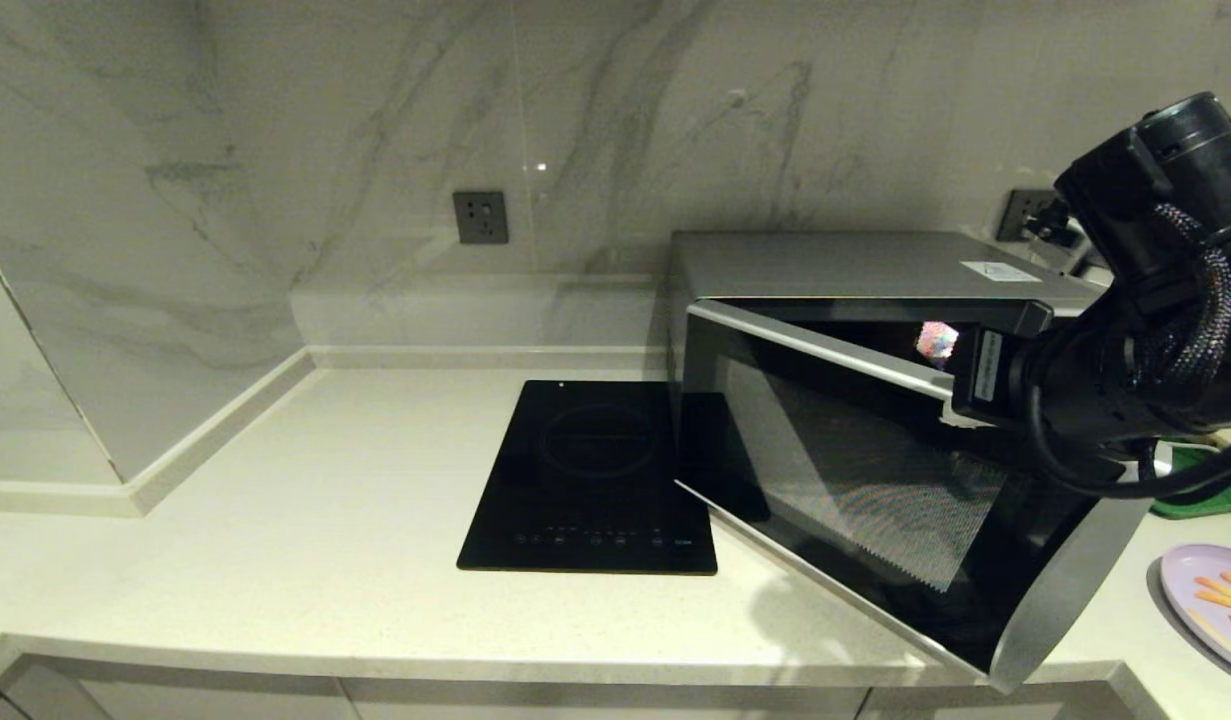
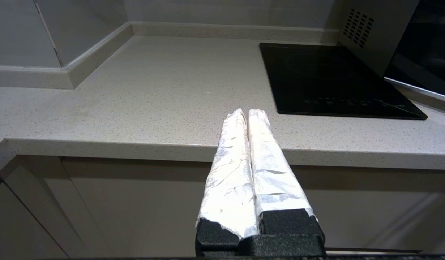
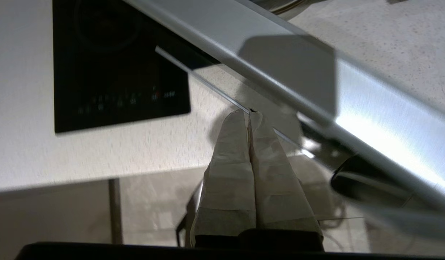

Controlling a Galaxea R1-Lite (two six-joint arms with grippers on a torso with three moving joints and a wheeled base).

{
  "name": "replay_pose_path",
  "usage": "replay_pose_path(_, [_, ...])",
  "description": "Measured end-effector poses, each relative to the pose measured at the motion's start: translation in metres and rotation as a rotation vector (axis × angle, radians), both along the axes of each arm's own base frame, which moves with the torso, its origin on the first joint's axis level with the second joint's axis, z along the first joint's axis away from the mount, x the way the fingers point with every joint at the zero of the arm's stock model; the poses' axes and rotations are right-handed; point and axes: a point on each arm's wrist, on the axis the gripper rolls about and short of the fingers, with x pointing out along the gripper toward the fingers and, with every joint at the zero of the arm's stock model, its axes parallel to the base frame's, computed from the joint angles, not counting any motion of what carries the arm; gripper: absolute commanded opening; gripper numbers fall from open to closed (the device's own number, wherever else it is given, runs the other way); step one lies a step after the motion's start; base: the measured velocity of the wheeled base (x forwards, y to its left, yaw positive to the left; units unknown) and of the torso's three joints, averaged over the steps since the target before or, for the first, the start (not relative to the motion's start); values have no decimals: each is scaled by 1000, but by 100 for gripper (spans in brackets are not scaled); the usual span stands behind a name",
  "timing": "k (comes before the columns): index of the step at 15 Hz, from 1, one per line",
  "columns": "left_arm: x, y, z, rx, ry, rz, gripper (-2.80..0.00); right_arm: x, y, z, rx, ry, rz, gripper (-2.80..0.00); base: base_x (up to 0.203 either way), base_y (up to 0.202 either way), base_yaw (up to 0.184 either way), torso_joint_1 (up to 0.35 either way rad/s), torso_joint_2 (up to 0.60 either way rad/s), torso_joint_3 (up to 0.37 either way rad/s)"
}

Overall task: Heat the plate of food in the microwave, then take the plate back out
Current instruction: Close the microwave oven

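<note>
The silver-grey microwave stands at the back right of the counter, its dark glass door swung partly open towards the front left. My right arm reaches in from the right to the door's upper free edge. Its fingertips are hidden there in the head view. The right wrist view shows my right gripper shut and empty, close against the door's silver trim. The lilac plate of food with orange sticks lies on the counter at the front right edge. My left gripper is shut and empty, held in front of the counter, above the level of its top.
A flat black induction hob lies left of the microwave, partly under the open door. A green tray sits behind the right arm, right of the microwave. Marble walls close the back and the left side of the counter.
</note>
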Motion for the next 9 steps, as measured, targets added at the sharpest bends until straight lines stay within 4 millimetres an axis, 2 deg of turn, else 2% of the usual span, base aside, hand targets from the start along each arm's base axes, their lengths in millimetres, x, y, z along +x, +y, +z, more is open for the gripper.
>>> replay_pose_path(6, [0, 0, 0, 0, 0, 0, -280, 45, -48, -26, 59, 39, -286, -280, 0, 0, 0, 0, 0, 0])
replay_pose_path(9, [0, 0, 0, 0, 0, 0, -280, 69, -72, -38, 79, 1, -384, -280, 0, 0, 0, 0, 0, 0])
